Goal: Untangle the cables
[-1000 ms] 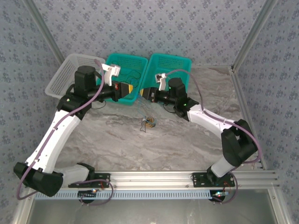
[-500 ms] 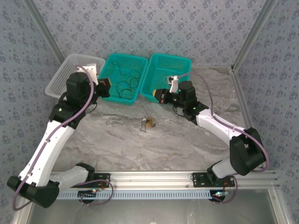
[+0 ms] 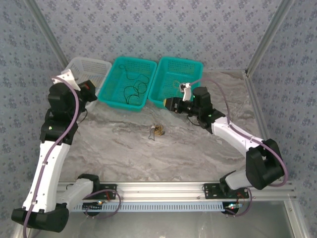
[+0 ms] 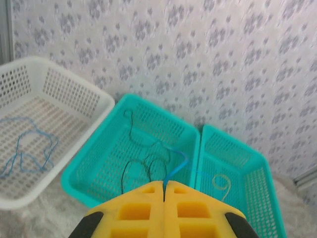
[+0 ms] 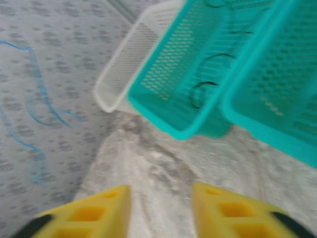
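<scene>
The left end effector [image 4: 163, 196] is raised off the surface [image 3: 124, 148], its yellow fingers pressed flat together on a thin blue cable [image 4: 177, 166] that comes out of the seam at the tips and runs forward over the baskets. Ahead of it and to its left stands a white basket [image 4: 74, 84] with a second blue cable [image 4: 30, 131] lying loose on its floor. Straight ahead is a teal basket [image 4: 166, 125] holding looped black cables [image 4: 148, 166], and ahead to its right a second teal basket [image 4: 233, 153] holds one curled tan cable [image 4: 221, 182]. The three baskets stand side by side, rims touching or just apart. The right end effector [image 5: 161, 206] is held well above the table in front of the second teal basket with its fingers spread partway and only bare marbled surface between them — it holds nothing. From its wrist camera the first teal basket and the white one lie ahead, and a thin blue strand [image 5: 42, 91] shows blurred against the patterned wall to its left; what it hangs from I cannot tell. The small tangle of cables [image 3: 157, 130] — dark and tan strands clumped together — lies on the open surface near the right end effector, on the side toward the arm bases, and well apart from the left end effector.
</scene>
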{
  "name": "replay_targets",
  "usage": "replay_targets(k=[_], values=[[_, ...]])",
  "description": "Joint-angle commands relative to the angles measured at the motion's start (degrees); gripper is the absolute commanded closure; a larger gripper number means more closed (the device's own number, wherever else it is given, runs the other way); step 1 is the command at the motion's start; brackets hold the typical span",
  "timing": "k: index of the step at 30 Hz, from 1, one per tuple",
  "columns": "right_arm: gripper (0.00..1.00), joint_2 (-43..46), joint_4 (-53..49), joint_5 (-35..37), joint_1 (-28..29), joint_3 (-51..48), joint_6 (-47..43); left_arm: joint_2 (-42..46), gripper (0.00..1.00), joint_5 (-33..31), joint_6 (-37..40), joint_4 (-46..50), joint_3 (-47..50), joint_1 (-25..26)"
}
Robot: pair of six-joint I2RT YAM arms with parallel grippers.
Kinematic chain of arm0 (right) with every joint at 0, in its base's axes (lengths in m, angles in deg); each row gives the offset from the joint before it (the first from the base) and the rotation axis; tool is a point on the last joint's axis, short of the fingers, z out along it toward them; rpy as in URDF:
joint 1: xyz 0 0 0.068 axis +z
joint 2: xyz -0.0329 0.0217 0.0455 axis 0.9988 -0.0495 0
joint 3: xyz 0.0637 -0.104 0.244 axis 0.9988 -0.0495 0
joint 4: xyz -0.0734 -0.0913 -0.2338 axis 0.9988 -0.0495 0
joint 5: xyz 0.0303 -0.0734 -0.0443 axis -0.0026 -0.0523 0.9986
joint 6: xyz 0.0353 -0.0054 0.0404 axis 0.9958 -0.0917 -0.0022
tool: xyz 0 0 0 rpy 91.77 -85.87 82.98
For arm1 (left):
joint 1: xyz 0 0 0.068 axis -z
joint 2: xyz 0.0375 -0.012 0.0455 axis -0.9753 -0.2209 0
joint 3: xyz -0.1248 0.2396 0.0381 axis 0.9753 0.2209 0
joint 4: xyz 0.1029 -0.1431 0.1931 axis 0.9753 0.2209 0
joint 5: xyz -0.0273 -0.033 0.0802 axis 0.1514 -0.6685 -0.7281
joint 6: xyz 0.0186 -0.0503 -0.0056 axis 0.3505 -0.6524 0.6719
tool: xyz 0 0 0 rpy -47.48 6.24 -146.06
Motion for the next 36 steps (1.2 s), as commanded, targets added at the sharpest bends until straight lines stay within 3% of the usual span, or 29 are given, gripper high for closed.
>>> replay_targets(k=[1, 9, 11, 12, 24, 36], values=[[0.48, 0.2, -3.3, 3.3, -0.4, -1.1, 0.3, -1.4, 1.00, 5.7, -1.4, -6.6, -4.6, -0.2], [0.23, 0.9, -3.9, 5.3, -0.4, -1.1, 0.4, -5.9, 1.00, 1.5, 0.7, -5.2, -8.9, -2.0], [0.12, 1.1, -4.6, 6.0, -0.4, -1.1, 0.3, -6.8, 1.00, 1.7, 0.6, -5.2, -10.0, -2.7], [0.01, 1.3, -4.8, 6.4, -0.4, -1.1, 0.3, -7.3, 1.00, 1.8, 0.6, -5.3, -10.4, -2.9], [0.00, 5.8, -6.7, 12.6, -0.4, -3.3, -0.8, -15.3, 1.00, -1.4, 1.3, -9.7, -14.9, -7.9], [0.00, 9.4, -10.5, 17.5, -0.4, -5.2, -0.9, -24.1, 1.00, -2.0, 0.1, -13.4, -16.9, -18.4]])
